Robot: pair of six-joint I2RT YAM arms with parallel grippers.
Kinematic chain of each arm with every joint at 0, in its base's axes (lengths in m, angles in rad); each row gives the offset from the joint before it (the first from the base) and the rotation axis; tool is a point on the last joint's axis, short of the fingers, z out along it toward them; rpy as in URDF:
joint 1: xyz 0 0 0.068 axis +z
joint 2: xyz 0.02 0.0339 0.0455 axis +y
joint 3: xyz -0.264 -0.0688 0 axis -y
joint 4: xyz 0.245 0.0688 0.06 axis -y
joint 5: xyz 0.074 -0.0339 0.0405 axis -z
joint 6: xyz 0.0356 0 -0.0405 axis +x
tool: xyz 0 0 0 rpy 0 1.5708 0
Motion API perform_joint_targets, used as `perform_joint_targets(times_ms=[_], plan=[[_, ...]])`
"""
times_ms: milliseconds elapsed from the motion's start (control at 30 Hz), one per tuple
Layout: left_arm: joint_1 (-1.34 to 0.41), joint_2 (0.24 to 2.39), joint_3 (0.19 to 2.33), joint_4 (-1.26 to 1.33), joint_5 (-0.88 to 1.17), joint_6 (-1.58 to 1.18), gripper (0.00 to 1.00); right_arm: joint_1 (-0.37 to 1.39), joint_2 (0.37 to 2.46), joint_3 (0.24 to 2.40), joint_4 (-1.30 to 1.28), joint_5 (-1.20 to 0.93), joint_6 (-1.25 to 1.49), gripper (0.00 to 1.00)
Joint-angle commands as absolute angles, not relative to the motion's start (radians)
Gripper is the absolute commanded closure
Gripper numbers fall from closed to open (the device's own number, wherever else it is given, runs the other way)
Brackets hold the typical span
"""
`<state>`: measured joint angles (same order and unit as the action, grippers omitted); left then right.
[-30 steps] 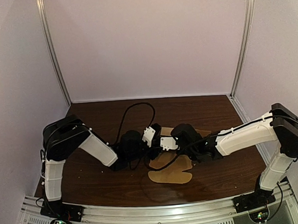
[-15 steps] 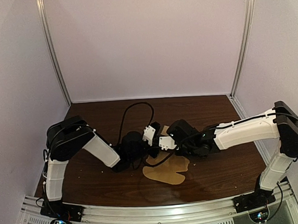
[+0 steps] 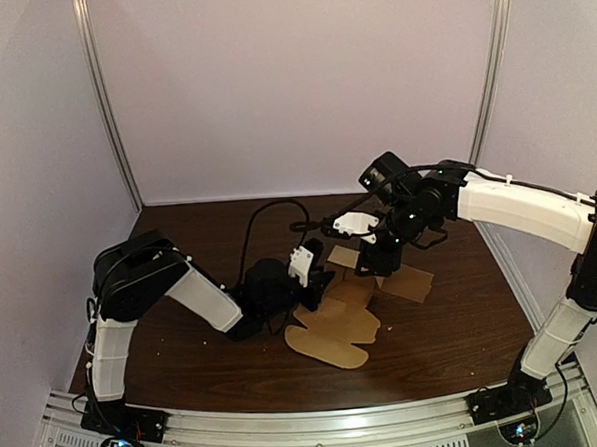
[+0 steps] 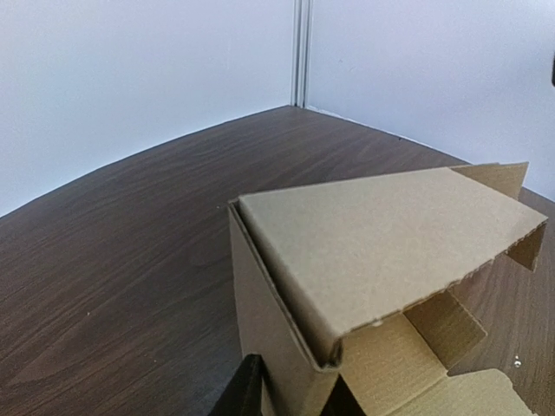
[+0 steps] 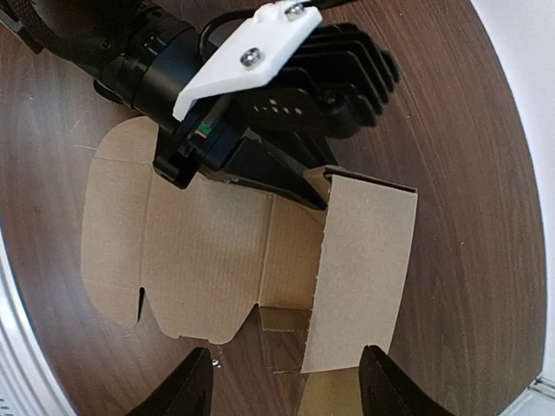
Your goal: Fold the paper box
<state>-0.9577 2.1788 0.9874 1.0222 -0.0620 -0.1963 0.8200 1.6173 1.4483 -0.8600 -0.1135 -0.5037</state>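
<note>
My left tool sits low over the middle of the table, clenched on the paper box. In its own wrist view the left tool has two dark fingers on either side of one standing wall of the paper box, at the near corner, with the cardboard pinched between them. A broad panel leans off the top of that wall, tilted over the inside, and its free edge shows the ragged corrugation. A smaller flap shows past its far right corner. Around it lies the dark wood of the table.

My right tool hangs above the box, well off the table and touching nothing. Seen from its wrist camera, the right tool is released: its fingers stand wide apart at the lower edge, with only cardboard and table under the gap. That view looks straight down on the paper box. A flat part with rounded tabs lies spread on the wood at the left, and a long panel stands up at the right. The left tool reaches in from the top and grips the corner where the raised panel begins.

From above, the flat part lies toward the arm bases and another panel lies flat toward the right. A black cable loops on the table behind my left tool.
</note>
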Motion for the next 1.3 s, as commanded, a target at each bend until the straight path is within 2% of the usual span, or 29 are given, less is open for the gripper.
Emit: perform_joint_targets(times_ms=[0, 133, 400, 867, 1267], plan=[[-0.966, 2.186, 1.010, 1.020, -0.019, -0.184, 0.77, 0.706, 1.640, 1.533, -1.009, -0.343, -0.409, 0.41], [-0.966, 2.176, 1.006, 0.990, -0.001, -0.175, 0.77, 0.607, 1.781, 1.686, -1.091, -0.442, -0.411, 0.33], [-0.966, 2.174, 1.022, 0.938, -0.004, -0.154, 0.74, 0.525, 2.070, 1.944, -1.269, -0.599, -0.394, 0.33], [-0.965, 2.270, 1.192, 0.823, 0.075, -0.090, 0.71, 0.493, 2.152, 1.942, -1.352, -0.705, -0.393, 0.46], [-0.963, 2.328, 1.245, 0.866, 0.155, -0.049, 0.66, 0.458, 2.234, 1.975, -1.397, -0.788, -0.424, 0.48]])
